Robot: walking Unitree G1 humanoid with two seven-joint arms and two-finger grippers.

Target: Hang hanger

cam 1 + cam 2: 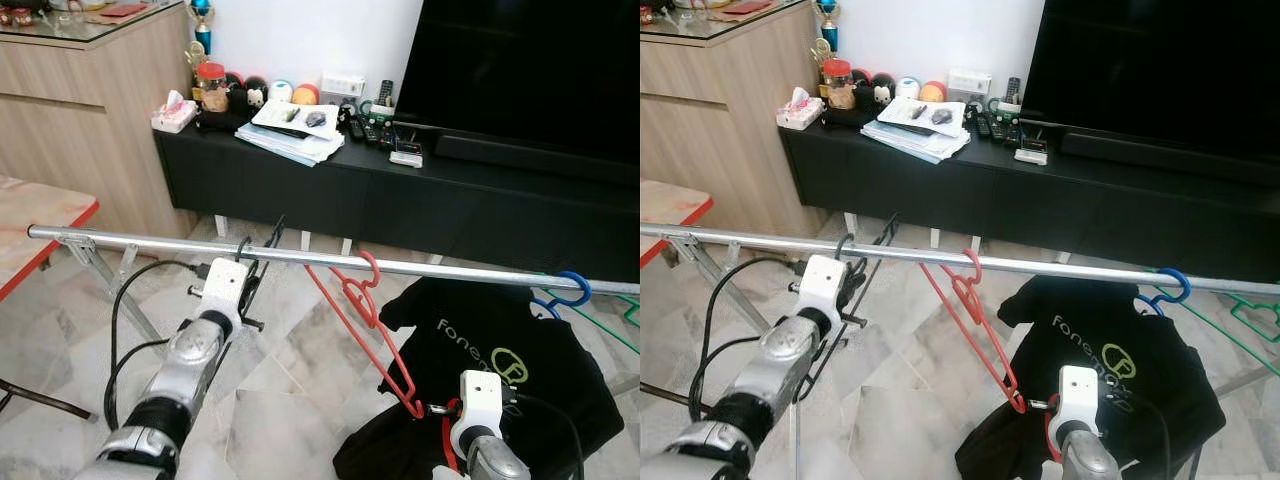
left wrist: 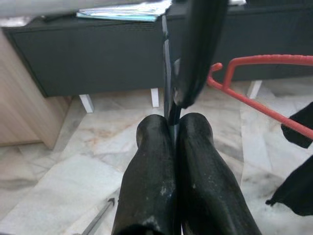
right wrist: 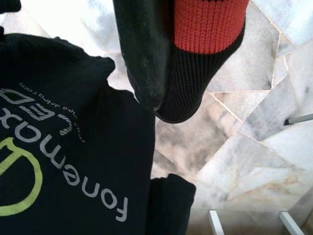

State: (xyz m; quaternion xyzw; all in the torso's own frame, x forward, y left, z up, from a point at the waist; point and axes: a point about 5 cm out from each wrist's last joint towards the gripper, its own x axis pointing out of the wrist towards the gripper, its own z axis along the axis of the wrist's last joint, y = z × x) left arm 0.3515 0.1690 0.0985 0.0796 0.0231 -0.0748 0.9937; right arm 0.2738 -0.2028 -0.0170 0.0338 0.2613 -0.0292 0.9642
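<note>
A silver rail runs across in front of me. My left gripper is shut on a thin black wire hanger, held right at the rail, with its hook at the bar. A red hanger hangs on the rail's middle and slants down to the right. Its lower corner ends beside my right gripper, whose fingers are pressed together, one in a red and black knit cover. I cannot tell whether they touch the red hanger. A black printed T-shirt hangs from a blue hanger.
A green hanger hangs at the rail's far right. Behind the rail stand a black TV console with papers and remotes, and a large TV. A wooden cabinet and a red-edged table are on the left. The rack's legs and cables cross the marble floor.
</note>
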